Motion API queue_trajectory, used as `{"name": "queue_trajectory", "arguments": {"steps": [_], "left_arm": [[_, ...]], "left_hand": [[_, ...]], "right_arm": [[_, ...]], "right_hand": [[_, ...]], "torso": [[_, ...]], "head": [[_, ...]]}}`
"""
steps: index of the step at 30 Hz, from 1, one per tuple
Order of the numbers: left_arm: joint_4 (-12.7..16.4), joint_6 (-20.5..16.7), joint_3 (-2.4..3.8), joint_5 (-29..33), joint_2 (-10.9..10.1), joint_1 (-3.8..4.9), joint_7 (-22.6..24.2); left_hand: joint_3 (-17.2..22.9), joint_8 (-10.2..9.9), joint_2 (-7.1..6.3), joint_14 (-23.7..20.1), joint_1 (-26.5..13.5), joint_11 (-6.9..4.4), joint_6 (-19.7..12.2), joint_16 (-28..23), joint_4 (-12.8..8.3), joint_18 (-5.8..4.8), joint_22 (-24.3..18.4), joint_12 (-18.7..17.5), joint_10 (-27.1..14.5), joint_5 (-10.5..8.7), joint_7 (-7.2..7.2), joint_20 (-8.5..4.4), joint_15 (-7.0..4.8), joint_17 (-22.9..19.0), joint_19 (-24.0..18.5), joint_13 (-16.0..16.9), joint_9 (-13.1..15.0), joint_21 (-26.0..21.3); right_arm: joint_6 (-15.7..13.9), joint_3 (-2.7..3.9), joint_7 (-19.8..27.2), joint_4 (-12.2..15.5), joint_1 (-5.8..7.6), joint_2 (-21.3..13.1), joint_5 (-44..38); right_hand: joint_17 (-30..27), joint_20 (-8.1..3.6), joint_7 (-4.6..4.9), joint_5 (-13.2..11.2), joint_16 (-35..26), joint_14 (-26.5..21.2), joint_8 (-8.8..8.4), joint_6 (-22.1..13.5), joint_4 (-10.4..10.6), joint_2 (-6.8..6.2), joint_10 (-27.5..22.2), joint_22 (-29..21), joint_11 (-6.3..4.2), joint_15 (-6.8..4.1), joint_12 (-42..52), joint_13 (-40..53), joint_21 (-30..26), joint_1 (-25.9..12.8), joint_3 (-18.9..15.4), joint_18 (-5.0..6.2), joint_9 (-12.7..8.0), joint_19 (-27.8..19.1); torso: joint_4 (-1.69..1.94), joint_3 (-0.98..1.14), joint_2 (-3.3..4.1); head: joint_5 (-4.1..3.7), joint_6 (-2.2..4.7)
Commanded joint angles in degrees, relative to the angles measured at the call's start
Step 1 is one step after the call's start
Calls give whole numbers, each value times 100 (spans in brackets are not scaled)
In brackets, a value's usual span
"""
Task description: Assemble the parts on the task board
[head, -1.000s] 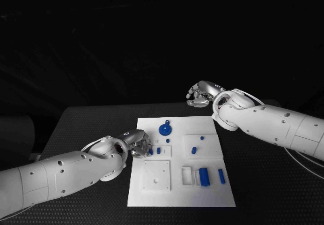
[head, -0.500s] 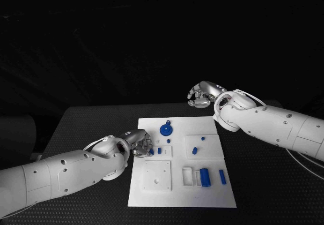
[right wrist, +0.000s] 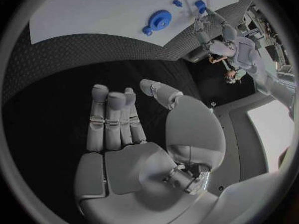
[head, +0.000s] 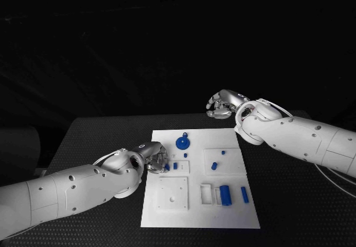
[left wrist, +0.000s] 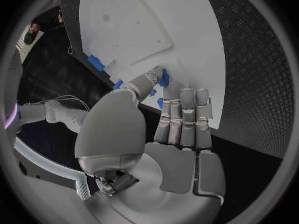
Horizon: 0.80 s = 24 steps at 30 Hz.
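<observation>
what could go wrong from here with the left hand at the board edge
The left hand works at the edge of the white task board, its fingers by a small blue peg; a nudge could shift the board or knock the peg away. The round blue wheel-shaped part lies close by and could be bumped. The right hand hovers off the board, bracing nothing.

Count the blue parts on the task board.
8 visible: wheel, dot under it, two small pieces by the left hand's fingers, two pegs, block, bar. Fingers may hide more.

Head cam looks down at task board (head: 200,177); both wrist cams, behind hands, share it.
</observation>
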Motion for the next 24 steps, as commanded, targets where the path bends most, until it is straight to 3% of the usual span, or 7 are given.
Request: {"name": "queue_trajectory", "arguments": {"steps": [1,24], "left_arm": [[14,46,-15,-41,25,-19,-61],[50,92,-13,148,23,-18,-10]], "left_hand": [[7,42,-5,-5,21,-35,32,43,-31,-68,127,29,-9,9,-29,-403,-38,7,48,6,18,40],[115,29,225,-43,-18,-70,160,104,-21,-90,128,123,10,253,-71,-432,-59,-5,6,-35,55,96]], "right_arm": [[28,3,52,1,-3,4,-15],[33,3,54,-1,-3,0,-15]], "right_hand": [[8,15,47,22,-30,32,-24,-1,-21,15,-5,8,17,-1,29,-7,-29,-15,-8,87,7,27],[12,15,48,22,-35,32,-26,-5,-27,15,-7,12,18,0,33,-16,-35,-13,-6,87,8,27]], "torso": [[2,0,1],[2,3,1]], "head": [[0,6],[-5,41]]}}
